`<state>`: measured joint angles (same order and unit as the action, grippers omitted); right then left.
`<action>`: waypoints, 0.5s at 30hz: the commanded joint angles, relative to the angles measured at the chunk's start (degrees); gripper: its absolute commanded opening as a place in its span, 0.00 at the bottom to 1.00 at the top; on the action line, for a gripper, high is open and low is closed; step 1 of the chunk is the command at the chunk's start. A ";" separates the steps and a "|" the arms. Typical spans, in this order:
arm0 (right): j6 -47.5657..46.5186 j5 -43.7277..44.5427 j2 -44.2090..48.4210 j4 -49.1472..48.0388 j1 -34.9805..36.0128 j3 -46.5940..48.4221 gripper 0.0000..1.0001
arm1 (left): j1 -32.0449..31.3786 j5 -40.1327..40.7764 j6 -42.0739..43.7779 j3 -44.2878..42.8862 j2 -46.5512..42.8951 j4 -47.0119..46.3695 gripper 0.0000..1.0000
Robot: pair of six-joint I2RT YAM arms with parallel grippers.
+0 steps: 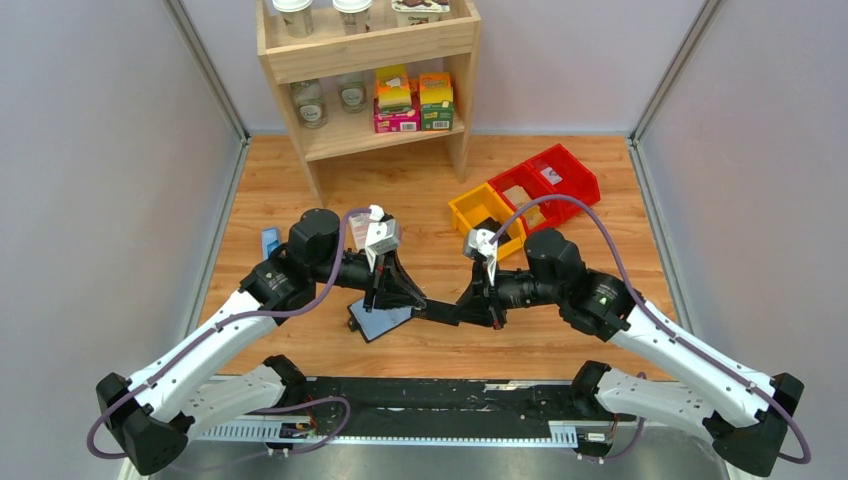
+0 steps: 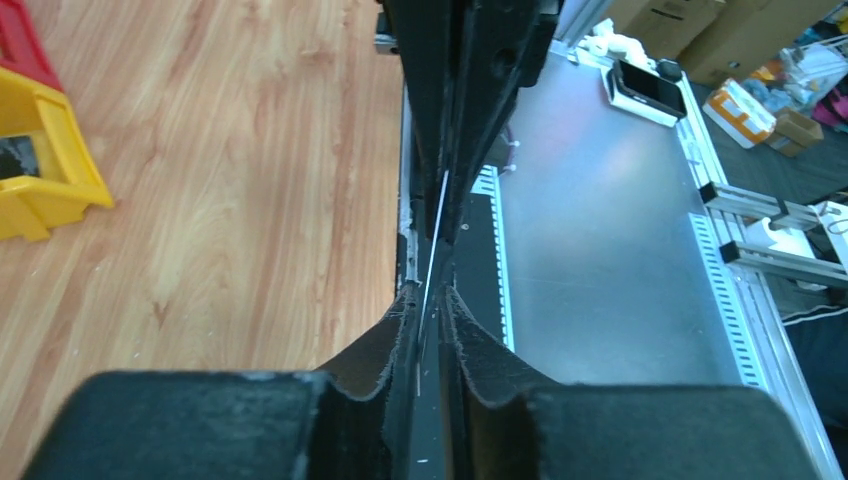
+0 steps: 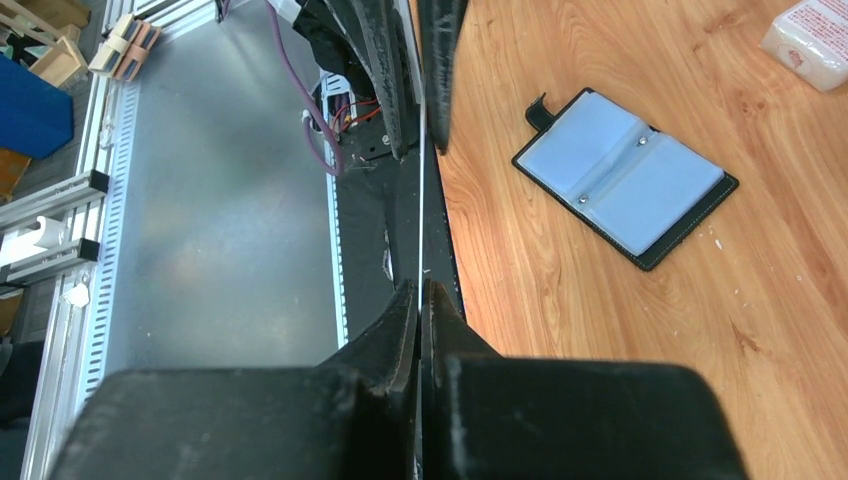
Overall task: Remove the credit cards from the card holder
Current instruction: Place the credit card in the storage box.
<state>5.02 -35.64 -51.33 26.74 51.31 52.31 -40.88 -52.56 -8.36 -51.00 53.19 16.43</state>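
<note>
Since the left gripper and right gripper both clench one thin credit card edge-on, a handover seems underway. The card holder lies open on the table beside them; next, one jaw pair must release.

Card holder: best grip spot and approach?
Probably one cover's outer edge, coming in low from the side: the card holder lies open and flat on the table, lining up, offering nothing to pinch from above. The left gripper and right gripper hold a credit card.
</note>
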 commanded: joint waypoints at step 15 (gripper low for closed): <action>4.21 6.53 4.92 -8.72 0.19 -3.62 0.53 | -0.07 -2.74 -1.21 2.57 -4.14 -9.82 0.00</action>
<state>6.94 -33.41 -48.49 22.44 51.33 50.13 -40.86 -55.72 -8.69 -49.95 51.48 11.25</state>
